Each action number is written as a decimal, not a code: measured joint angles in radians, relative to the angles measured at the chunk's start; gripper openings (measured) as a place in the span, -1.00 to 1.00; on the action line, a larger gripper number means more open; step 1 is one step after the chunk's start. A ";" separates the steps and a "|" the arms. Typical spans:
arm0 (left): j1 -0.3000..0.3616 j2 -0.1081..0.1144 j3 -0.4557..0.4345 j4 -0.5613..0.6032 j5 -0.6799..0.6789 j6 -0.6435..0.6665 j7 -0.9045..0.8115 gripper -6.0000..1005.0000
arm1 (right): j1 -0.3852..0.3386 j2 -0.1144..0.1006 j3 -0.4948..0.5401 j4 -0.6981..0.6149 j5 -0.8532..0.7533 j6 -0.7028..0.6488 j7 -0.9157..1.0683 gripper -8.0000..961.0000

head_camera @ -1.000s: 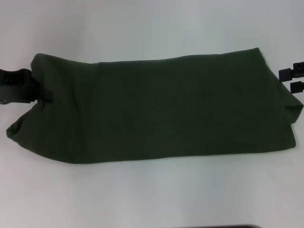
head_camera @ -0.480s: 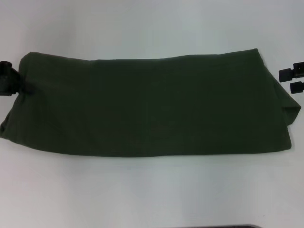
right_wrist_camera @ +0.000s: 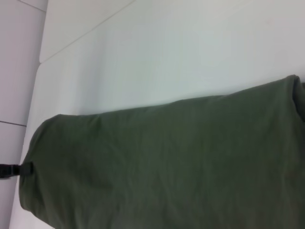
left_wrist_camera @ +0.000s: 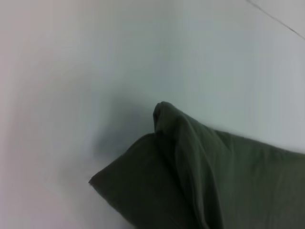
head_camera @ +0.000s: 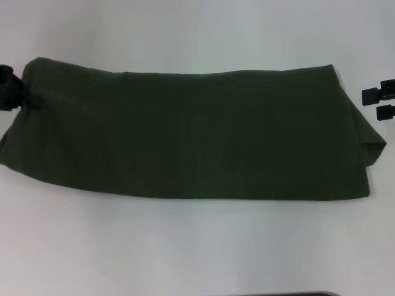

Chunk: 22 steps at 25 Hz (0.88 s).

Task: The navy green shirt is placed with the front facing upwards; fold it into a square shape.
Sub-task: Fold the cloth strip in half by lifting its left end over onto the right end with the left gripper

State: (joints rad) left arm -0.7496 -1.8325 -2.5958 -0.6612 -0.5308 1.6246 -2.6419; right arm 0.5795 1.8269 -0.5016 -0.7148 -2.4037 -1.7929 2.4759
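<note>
The navy green shirt [head_camera: 191,132], soft matte cloth, lies as a long folded band across the smooth white bench [head_camera: 197,246]. The left hand [head_camera: 18,97] pinches its left edge. The right hand [head_camera: 381,103] waits open beside the right end.

The navy green shirt [head_camera: 197,132] is seen as matt woven cloth, soft and lightly creased. The table [head_camera: 197,246] is seen as smooth, white, faintly glossy.

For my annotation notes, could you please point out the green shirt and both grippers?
navy green shirt [head_camera: 197,135]: head view, middle of the folded cloth.
left gripper [head_camera: 31,100]: head view, fingertip at shirt's end.
right gripper [head_camera: 378,103]: head view, between its fingertips.
</note>
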 joint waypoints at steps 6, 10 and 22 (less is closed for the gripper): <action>-0.018 0.019 0.005 -0.002 0.004 -0.019 -0.022 -0.84 | 0.001 0.000 0.000 0.000 0.000 0.000 -0.002 0.72; -0.038 0.021 0.009 0.001 0.004 -0.032 -0.025 -0.84 | 0.001 0.000 0.000 0.000 0.000 0.000 -0.003 0.72; -0.068 0.011 0.028 0.002 0.003 -0.018 -0.026 -0.84 | 0.013 -0.029 0.003 -0.006 0.004 -0.004 0.021 0.72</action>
State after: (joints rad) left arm -0.8177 -1.8215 -2.5676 -0.6595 -0.5282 1.6063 -2.6675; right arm 0.5927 1.7981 -0.4983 -0.7213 -2.4001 -1.7965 2.4970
